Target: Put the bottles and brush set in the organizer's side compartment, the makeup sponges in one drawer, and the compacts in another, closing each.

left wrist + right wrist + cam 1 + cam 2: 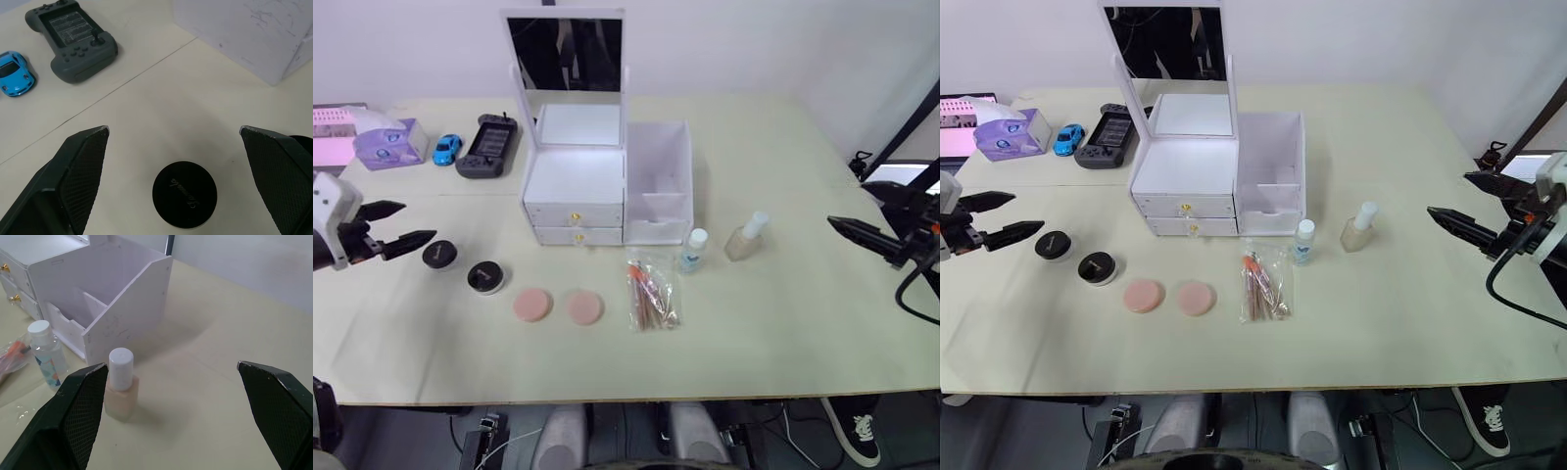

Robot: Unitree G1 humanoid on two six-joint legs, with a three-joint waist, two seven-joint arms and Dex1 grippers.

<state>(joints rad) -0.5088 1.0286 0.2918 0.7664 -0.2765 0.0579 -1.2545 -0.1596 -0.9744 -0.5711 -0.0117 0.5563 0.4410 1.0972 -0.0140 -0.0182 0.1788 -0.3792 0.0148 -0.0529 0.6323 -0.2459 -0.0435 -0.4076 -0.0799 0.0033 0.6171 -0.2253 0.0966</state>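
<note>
Left wrist view: my left end effector (173,183) gapes wide over a black compact (184,194). My right end effector (171,416), also open, faces the tan pump bottle (120,391); clipping it could topple it on the surface (783,323).

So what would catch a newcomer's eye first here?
The white organizer with its upright mirror stands mid-table, both drawers shut. In front lies a row: two black compacts, two pink makeup sponges, the brush set and two bottles. Both grippers hover at the sides, jaws open.
</note>
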